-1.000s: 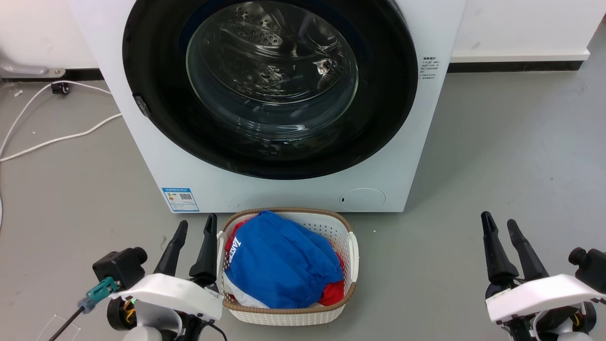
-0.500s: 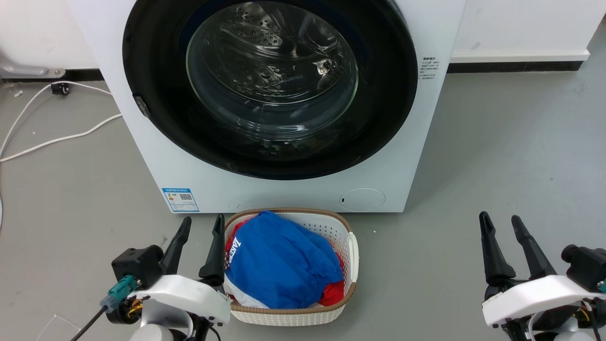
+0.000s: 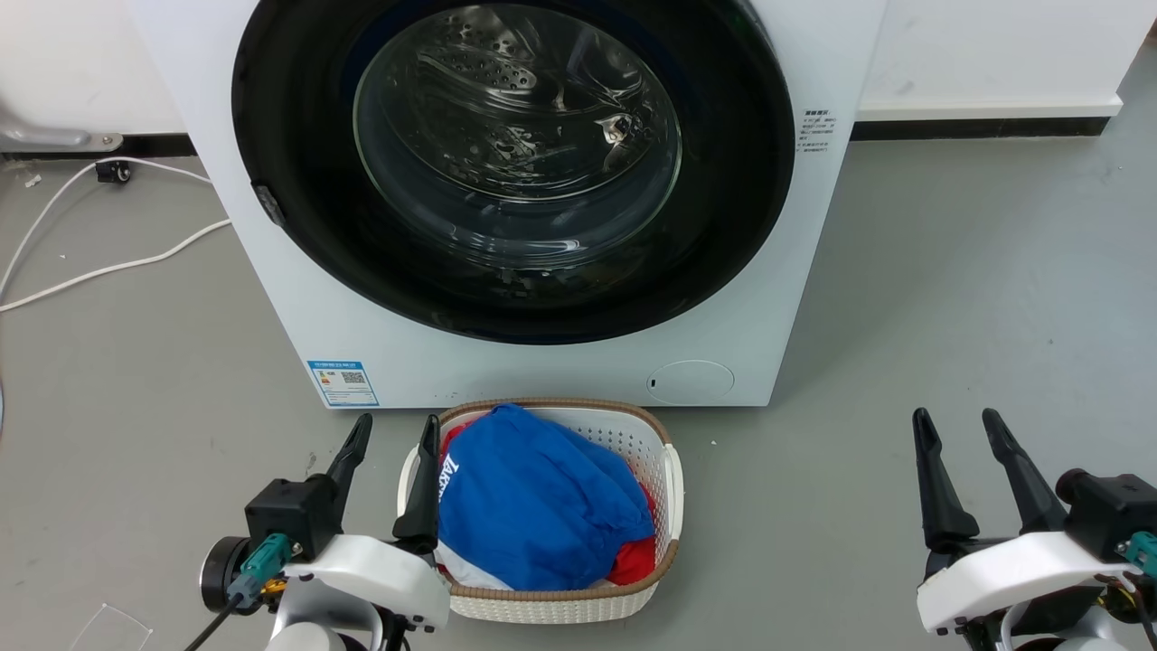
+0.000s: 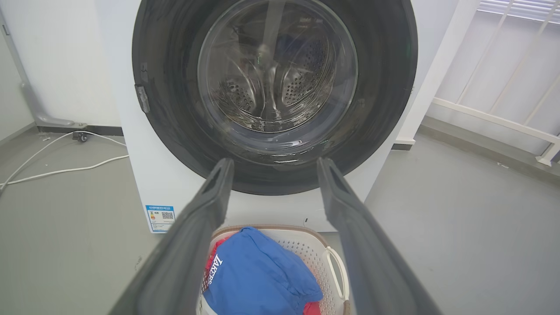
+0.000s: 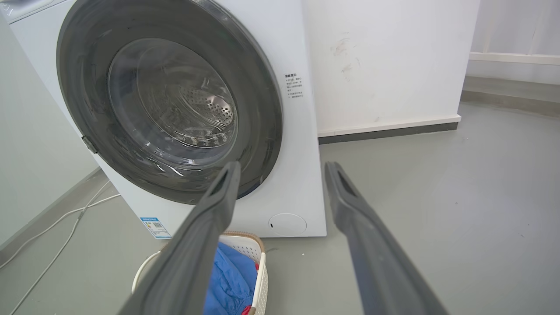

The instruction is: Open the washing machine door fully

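Left claw point(image 3: 398, 420) shifted right, beside basket point(image 3: 624, 436); grey floor point(image 3: 949, 271), white wall point(image 3: 976, 45).

A glossy black door point(image 3: 289, 226) with clear glass sits in the white washer point(image 3: 542, 375), and near it a white, hole-dotted basket point(image 3: 624, 438) with a brown rim holds blue cloth point(image 3: 542, 515) lettered in white over red cloth point(image 3: 634, 562), on grey floor point(image 3: 949, 298).

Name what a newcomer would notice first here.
The large round glossy black door with its bulging clear glass bowl fills the front of the white washing machine, shut. Below it on the grey floor sits a white perforated plastic basket heaped with a blue garment. Both open, the left pincer and right pincer flank it.
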{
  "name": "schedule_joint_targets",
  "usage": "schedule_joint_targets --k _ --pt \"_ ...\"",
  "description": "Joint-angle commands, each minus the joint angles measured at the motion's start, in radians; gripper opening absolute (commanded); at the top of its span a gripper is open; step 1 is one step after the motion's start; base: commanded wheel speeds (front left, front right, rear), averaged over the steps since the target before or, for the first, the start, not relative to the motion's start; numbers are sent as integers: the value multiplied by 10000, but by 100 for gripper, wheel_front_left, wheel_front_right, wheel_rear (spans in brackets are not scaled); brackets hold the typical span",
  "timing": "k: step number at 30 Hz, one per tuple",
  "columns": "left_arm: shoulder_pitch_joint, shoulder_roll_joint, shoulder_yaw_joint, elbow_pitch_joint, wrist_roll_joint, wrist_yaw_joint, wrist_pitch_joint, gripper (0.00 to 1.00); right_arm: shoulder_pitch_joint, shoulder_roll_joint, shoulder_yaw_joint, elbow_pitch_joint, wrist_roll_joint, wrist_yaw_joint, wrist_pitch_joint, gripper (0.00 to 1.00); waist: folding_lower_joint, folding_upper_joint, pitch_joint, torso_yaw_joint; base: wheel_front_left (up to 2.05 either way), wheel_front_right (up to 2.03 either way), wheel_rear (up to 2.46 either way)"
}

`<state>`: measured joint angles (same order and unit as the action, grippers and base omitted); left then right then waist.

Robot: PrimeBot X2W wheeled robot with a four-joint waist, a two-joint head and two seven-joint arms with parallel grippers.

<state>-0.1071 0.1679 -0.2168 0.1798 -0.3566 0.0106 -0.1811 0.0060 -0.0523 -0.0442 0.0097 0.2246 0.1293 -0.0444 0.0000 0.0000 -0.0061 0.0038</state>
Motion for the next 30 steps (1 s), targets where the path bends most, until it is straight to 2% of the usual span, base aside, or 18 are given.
schedule_joint_targets --k 1,8,30 --pt "-150 47 -26 -40 200 55 -88 100 79 11 24 -123 -246 16 -64 100 0 0 -5 2 0 0 0" --pt "-74 -34 -18 27 567 82 -252 100 124 16 89 -244 -833 18 -103 100 0 0 -43 2 0 0 0" --pt "100 -431 514 334 1362 -624 -683 100 212 29 16 -223 -1582 21 -196 100 0 0 -64 -86 0 0 0"
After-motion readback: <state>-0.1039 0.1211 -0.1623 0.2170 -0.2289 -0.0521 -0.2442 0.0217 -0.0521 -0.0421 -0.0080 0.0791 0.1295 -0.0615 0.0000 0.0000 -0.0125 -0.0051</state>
